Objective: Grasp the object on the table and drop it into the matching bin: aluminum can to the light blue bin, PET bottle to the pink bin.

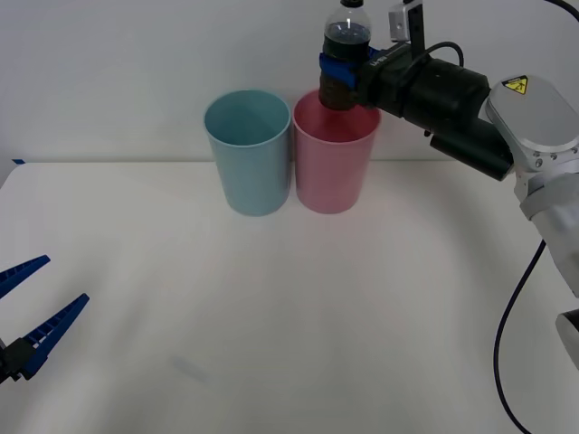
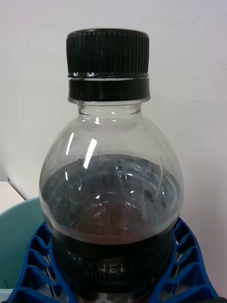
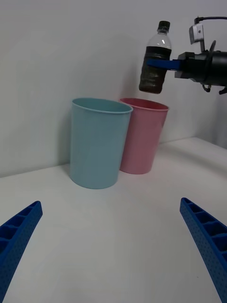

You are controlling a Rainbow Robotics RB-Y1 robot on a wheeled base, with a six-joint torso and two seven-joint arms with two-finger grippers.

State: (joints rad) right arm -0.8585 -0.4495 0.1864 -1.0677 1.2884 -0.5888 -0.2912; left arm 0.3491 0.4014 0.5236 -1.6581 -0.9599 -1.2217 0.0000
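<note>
The PET bottle (image 1: 345, 54), clear with a black cap and dark brown contents, hangs upright in the air just above the pink bin (image 1: 334, 163). My right gripper (image 1: 342, 70) is shut on the bottle's middle, its blue fingers (image 2: 189, 265) wrapped round the body. In the left wrist view the bottle (image 3: 155, 61) sits above the pink bin (image 3: 142, 137), its base a little over the rim. The light blue bin (image 1: 248, 151) stands touching the pink one on its left. My left gripper (image 1: 27, 312) hovers open well above the table's left edge.
The white table (image 1: 289, 307) spreads wide in front of the two bins, with a plain white wall behind. My right arm (image 1: 470, 117) and its black cable (image 1: 516, 307) reach in from the right side.
</note>
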